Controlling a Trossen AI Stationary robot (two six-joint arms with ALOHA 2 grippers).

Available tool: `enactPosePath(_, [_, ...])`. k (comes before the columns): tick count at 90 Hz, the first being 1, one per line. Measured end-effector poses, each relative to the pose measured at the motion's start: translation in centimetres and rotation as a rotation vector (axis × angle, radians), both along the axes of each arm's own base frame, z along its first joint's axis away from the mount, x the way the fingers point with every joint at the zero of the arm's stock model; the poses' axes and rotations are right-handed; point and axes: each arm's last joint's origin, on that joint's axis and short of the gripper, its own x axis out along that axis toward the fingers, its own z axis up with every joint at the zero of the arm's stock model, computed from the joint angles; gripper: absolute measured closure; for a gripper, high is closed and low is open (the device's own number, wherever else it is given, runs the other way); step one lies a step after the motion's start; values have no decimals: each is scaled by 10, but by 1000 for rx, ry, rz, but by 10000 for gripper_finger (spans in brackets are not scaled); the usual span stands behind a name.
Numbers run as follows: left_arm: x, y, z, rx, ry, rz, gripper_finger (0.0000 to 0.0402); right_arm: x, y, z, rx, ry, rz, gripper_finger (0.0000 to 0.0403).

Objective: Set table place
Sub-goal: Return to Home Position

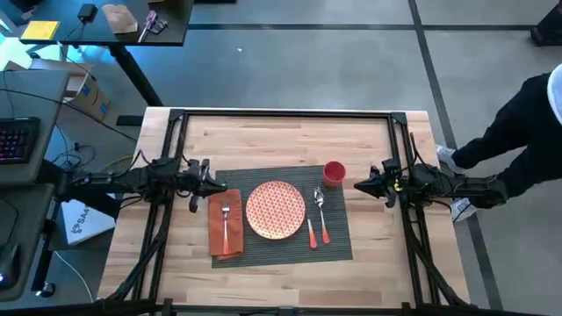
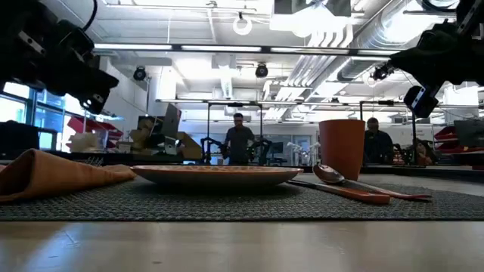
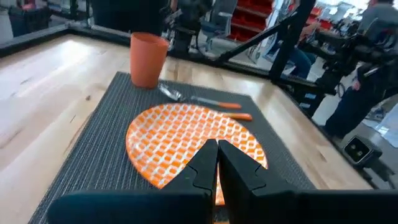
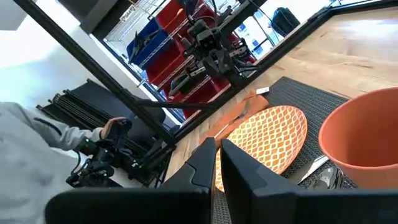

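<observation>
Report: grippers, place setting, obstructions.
Left gripper shut by dark grey ribbed placemat, left edge; right gripper shut off its right. Round red-and-white patterned plate centred, orange cloth napkin left. Nothing blocking.

- The left arm (image 1: 123,181) stretches level in from the left edge of the table (image 1: 281,136); the left gripper (image 1: 207,181) is closed (fingertips meeting) and points inward.
- The right arm (image 1: 457,186) mirrors it from the right edge, with the right gripper (image 1: 358,184) likewise closed.

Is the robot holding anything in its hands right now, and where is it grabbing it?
No, nothing is held. The left gripper and the right gripper are both shut and empty, hovering near either end of the placemat.
</observation>
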Motion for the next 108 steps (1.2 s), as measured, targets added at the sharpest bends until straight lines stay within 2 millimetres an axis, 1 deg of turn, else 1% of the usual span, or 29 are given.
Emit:
enactPosePath(44, [-11, -1, 16, 19, -193, 0, 402, 0, 0, 0, 0, 0, 0, 396])
enactPosePath(56, [-11, -1, 17, 20, -201, -1, 402, 0, 0, 0, -2, 0, 0, 396])
enactPosePath(90, [-11, -1, 17, 20, -201, -1, 402, 0, 0, 0, -422, -30, -6, 396])
enactPosePath(101, [-11, -1, 17, 21, -201, -1, 402, 0, 0, 0, -504, -36, -7, 396])
enactPosePath(108, [-11, -1, 17, 20, -201, -1, 402, 0, 0, 0, -526, -38, -7, 396])
